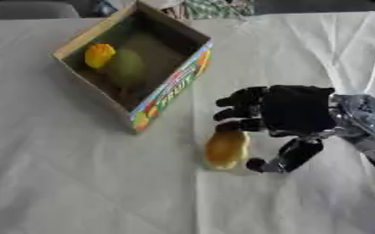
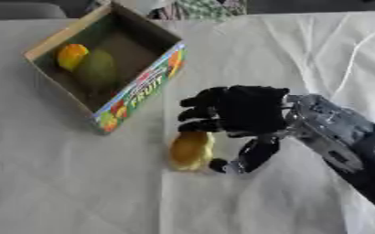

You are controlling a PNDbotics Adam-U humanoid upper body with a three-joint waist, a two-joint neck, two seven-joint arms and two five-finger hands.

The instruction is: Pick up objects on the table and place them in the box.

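Browned bun (image 1: 226,148) beside open box (image 1: 174,87)

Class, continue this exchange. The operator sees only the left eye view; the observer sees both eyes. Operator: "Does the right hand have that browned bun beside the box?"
Observer: In the right eye view the right hand holds its open fingers at the top edge of the bun, with the thumb at its lower side.
Operator: What is printed on the box's near side?
Observer: In the right eye view the box reads FRUIT there.
Operator: Where does the arm come from?
Observer: The right eye view shows the silver forearm running down to the lower right edge.
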